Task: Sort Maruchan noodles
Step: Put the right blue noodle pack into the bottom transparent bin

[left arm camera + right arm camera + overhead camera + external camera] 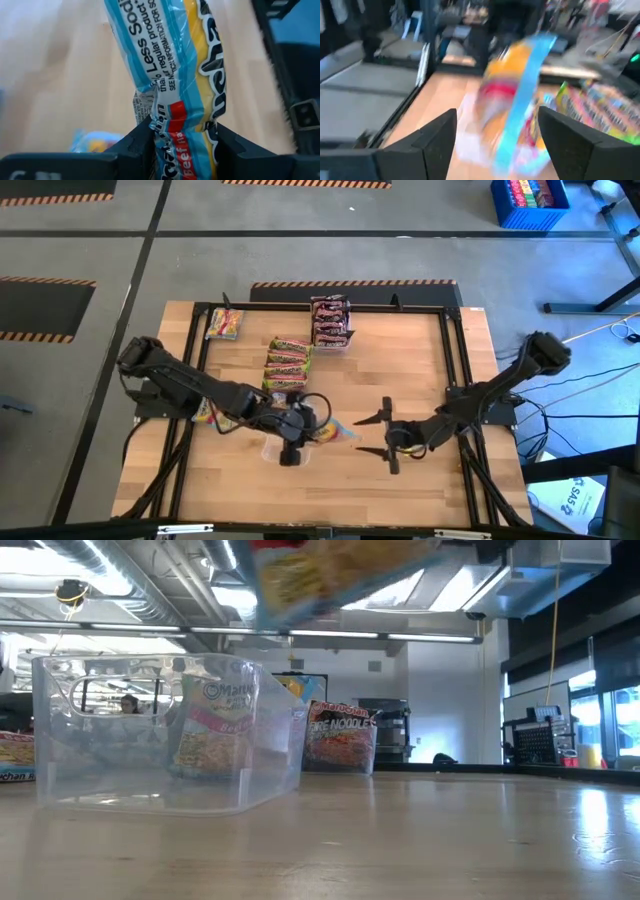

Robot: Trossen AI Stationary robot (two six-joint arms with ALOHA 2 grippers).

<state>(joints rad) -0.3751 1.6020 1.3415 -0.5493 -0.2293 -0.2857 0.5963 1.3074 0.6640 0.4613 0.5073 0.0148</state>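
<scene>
noodles are the whole job here, and one packet (170, 75) is up in the air right now. it is yellow and light blue, and the left claw (182, 137) is pinching it by one short end, so the rest of the packet sticks out past the fingers. i think it is held by the end like that so it can slide into a bin without the claw getting in the way.

from above, the left claw (292, 425) sits near the middle of the tabletop (420, 380), with the packet (335, 431) poking out toward the right arm. the right claw (383, 436) is just beside it, with its two fingers spread wide and nothing between them. it points at the packet, so it may have something to do with passing it over, but i can't be sure.

under the held packet there is a clear bin (150, 740) on the tabletop. one yellow and pink packet (212, 735) already stands in it, leaning on the wall. my guess is the held one goes there too, since the colours look alike.

other packets are already in groups. green and orange ones (288, 363) lie in a row near the middle, dark red ones (330, 322) sit at the far edge, and a few yellow and pink ones (224, 324) rest at the far left corner. so the sorting looks partly done.
</scene>
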